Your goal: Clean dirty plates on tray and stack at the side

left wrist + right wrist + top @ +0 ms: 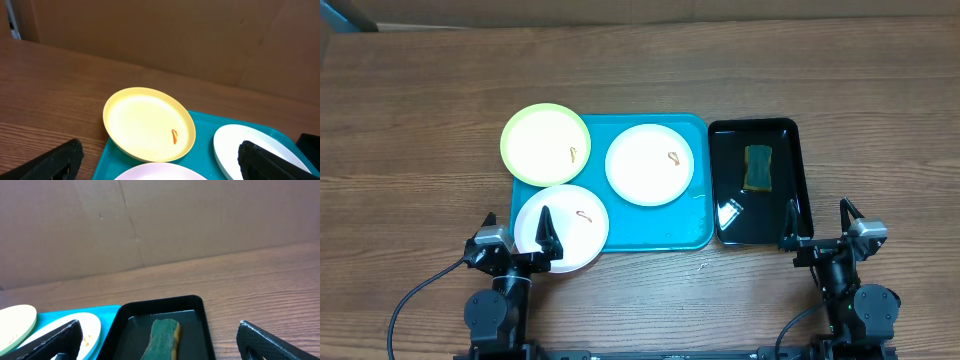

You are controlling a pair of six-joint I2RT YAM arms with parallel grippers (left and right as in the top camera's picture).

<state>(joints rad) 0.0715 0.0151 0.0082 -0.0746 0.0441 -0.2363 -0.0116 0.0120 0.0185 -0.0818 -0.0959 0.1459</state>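
A large blue tray [660, 235] lies in the middle of a wooden desk [420, 100], and all three plates rest on it. The yellow-green plate [545, 143] sits at the tray's far left corner and hangs over the rim onto the desk side; a small orange smear [174, 136] marks its right part. A white plate [649, 164] lies flat in the far right part of the tray, wholly inside the rim, with a brown mark right of its centre. The second white plate [575, 225] sits at the near left corner, sticks out past the tray's near rim, and bears a thin reddish smear near its middle. The plates lie close together but none is stacked on another. Just right of the blue tray stands a smaller glossy black tray [800, 200], the two side by side, and a green sponge [758, 167] lies in its far half. The left arm [495, 300] is at the near edge of the desk; its jaws are spread wide and hold nothing, one finger showing over the near white plate from above, though whether it touches cannot be told. The right arm [855, 300] is at the near right, its jaws also wide apart and empty, one finger over the black tray's near right part. A brown cardboard wall [150, 220] stands behind the desk.
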